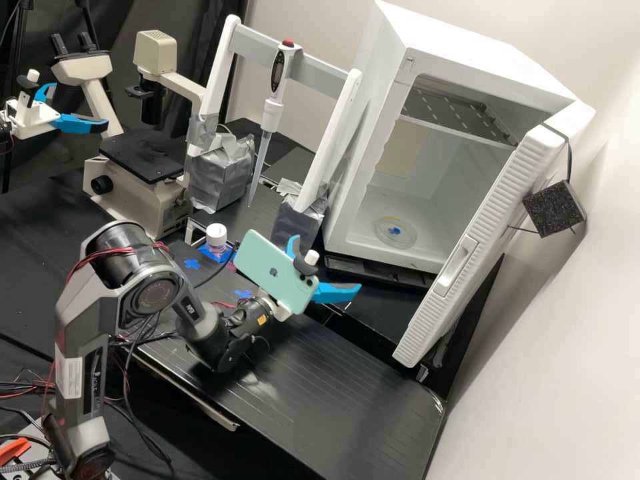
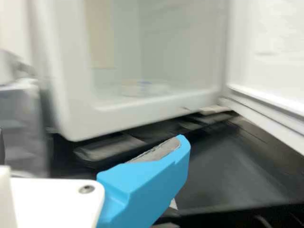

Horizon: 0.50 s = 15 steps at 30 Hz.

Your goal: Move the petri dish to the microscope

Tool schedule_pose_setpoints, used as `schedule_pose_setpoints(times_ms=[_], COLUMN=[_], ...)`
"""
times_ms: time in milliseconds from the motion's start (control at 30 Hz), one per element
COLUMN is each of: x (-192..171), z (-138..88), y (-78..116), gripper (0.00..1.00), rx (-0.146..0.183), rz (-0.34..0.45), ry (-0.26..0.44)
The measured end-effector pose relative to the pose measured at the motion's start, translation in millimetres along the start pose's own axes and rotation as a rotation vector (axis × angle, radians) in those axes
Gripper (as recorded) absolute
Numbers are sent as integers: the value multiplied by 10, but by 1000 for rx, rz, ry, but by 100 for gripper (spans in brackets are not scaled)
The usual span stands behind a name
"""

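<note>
Petri dish (image 2: 144, 89) in open wht cabinet (image 2: 71, 107); blue finger (image 2: 147, 183) outside, nr.

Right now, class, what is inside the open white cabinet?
A petri dish lies on the floor of the cabinet, below a metal shelf. In the high view, the door hides the interior's right edge.

Ahead of your gripper (image 1: 327, 263) you had the big box (image 1: 372, 143), with the dish (image 1: 395, 233) on its floor. The door (image 1: 490, 213) was on its right. Left of it stood the pipette (image 1: 271, 115) in its stand (image 1: 323, 75), then the microscope (image 1: 143, 193) farther left.
</note>
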Motion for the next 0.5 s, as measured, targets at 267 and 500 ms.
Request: schedule_pose_setpoints(times_ms=[267, 500], x=[163, 480], z=[231, 198], y=[504, 730], gripper=[100, 100], rx=[19, 16], rz=[119, 122], ry=[-5, 77])
